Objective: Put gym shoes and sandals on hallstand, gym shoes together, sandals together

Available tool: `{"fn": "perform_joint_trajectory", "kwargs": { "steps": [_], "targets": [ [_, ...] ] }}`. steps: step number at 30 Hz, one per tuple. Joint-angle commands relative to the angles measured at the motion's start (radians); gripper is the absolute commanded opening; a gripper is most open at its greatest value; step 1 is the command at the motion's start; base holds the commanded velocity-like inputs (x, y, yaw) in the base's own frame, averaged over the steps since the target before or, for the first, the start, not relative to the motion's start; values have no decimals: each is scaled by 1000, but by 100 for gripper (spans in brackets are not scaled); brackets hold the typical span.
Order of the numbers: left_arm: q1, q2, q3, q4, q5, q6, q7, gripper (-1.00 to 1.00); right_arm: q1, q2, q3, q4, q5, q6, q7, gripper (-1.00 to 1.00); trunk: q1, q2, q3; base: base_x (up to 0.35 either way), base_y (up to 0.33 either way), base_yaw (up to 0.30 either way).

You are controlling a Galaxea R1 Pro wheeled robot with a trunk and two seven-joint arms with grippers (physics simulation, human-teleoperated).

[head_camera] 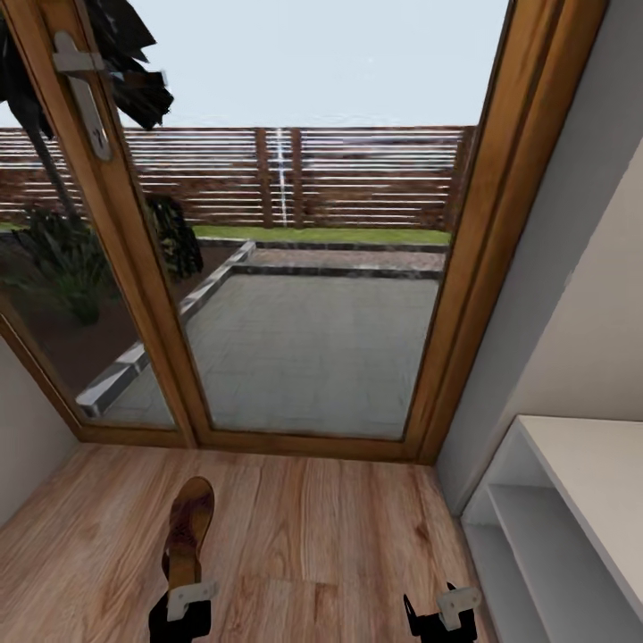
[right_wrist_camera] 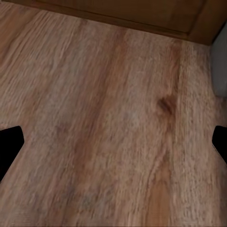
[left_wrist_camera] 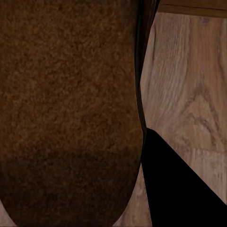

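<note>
A dark reddish-brown sandal (head_camera: 188, 527) sticks forward out of my left gripper (head_camera: 183, 611), which is shut on its heel end low at the left of the head view. In the left wrist view the sandal's brown surface (left_wrist_camera: 71, 109) sits very close, with one black finger (left_wrist_camera: 182, 189) beside it. My right gripper (head_camera: 438, 616) hangs open over the corridor floor (right_wrist_camera: 118, 94), its two black fingertips (right_wrist_camera: 8, 142) wide apart with nothing between them. The light grey hallstand (head_camera: 589, 482) stands at the right, with bench top and lower shelves showing. The gym shoes and the other sandal are out of view.
A glazed door in a wooden frame (head_camera: 455, 295) stands straight ahead, with a patio and fence beyond the glass. A grey wall (head_camera: 554, 268) rises at the right above the hallstand. Wood plank floor (head_camera: 330, 536) stretches between the door and me.
</note>
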Motion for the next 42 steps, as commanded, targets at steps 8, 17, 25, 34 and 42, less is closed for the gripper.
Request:
{"fn": "perform_joint_trajectory", "kwargs": {
  "steps": [8, 17, 25, 34, 42],
  "targets": [
    [57, 4, 3, 0, 5, -168, 1, -100, -1, -3, 3, 1, 2, -3, -1, 100, 0, 0, -1, 60, 0, 0],
    [79, 15, 93, 5, 5, -258, -4, -100, -1, -3, 3, 2, 2, -3, -1, 100, 0, 0, -1, 0, 0, 0],
    [79, 16, 102, 5, 4, -260, -2, -100, -1, 0, 2, 2, 1, -3, -2, 100, 0, 0, -3, 31, 0, 138],
    [79, 16, 100, 3, 3, -259, -3, -100, -1, 0, 2, 2, 1, -3, -2, 100, 0, 0, -4, 293, -50, 65],
    [79, 15, 100, 3, 3, -259, -3, -100, -1, 0, 1, 2, -1, -3, -2, 100, 0, 0, -4, 308, -166, 7]
  ]
}}
